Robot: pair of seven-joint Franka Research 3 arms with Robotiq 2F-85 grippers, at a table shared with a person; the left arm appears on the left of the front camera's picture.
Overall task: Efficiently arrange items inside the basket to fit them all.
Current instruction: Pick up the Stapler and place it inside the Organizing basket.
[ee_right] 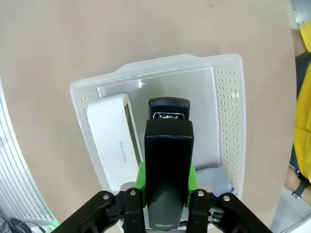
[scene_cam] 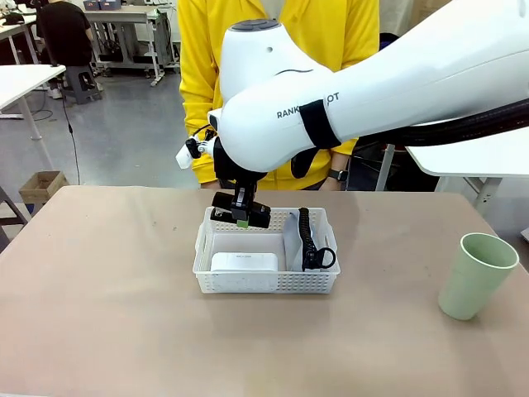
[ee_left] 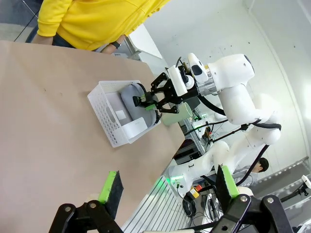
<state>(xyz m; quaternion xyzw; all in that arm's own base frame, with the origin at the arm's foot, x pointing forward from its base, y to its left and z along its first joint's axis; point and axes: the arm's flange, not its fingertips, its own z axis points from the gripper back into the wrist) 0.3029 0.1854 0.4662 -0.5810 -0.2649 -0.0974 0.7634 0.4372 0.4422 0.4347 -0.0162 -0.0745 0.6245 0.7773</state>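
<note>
The white lattice basket (scene_cam: 264,283) sits mid-table. Inside it, the small white box (scene_cam: 244,262) lies at the front left. The grey pouch (scene_cam: 296,240) with its black strap (scene_cam: 309,244) fills the right side. My right gripper (scene_cam: 241,220) is shut on the black stapler (scene_cam: 240,217), which hangs just above the basket's rear left. From the right wrist, the stapler (ee_right: 167,160) lies about level over the bare floor beside the box (ee_right: 114,141), with the pouch (ee_right: 216,179) near the lower edge. The pale green cup (scene_cam: 475,275) stands upright on the table far right. My left gripper (ee_left: 167,180) is open and away from the basket (ee_left: 109,114).
A person in a yellow top (scene_cam: 331,33) stands at the far edge, right behind the basket. Bare table lies to the left of the basket and in front of it. The right arm's big white link (scene_cam: 372,91) reaches in above the table's right half.
</note>
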